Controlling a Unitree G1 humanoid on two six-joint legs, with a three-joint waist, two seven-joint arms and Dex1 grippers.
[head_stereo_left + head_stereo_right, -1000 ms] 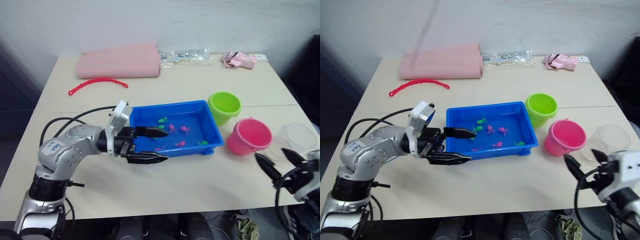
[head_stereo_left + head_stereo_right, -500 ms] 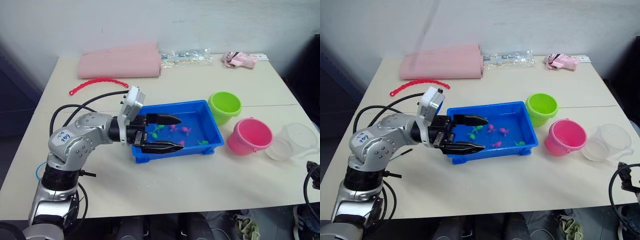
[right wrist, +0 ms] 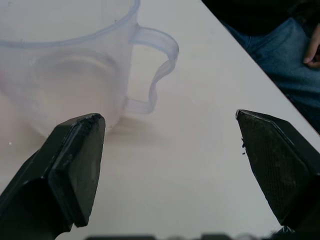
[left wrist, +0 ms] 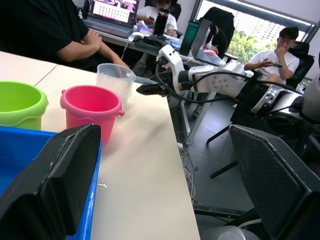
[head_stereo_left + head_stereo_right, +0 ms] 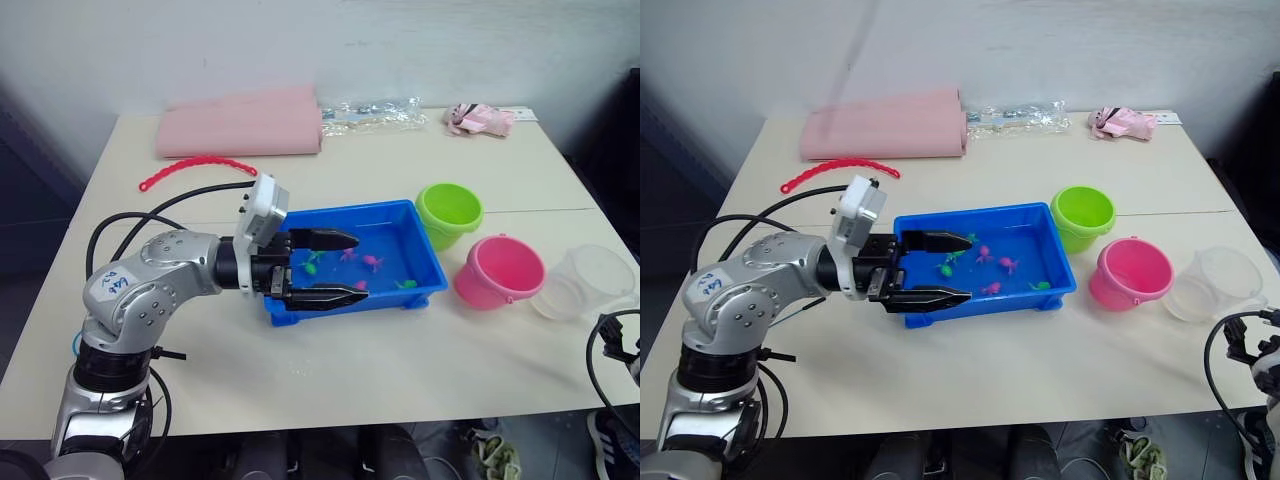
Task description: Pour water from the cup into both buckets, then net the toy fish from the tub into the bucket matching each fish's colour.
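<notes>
At right edge of frame, clear cup (image 5: 590,281): thin-walled, light, slippery; best taken by handle. Right gripper (image 3: 170,165) jaws apart; left gripper (image 5: 335,268) likewise, over tub (image 5: 420,262).

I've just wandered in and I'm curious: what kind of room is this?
Probably a shared office or lab. Behind the table with the toy tub sit people on office chairs at desks with laptops.

An office or lab is suggested: beyond the table (image 4: 145,150), seated people (image 4: 272,57) are seen at desks with a laptop (image 4: 112,15), beside office chairs (image 4: 272,165).
</notes>
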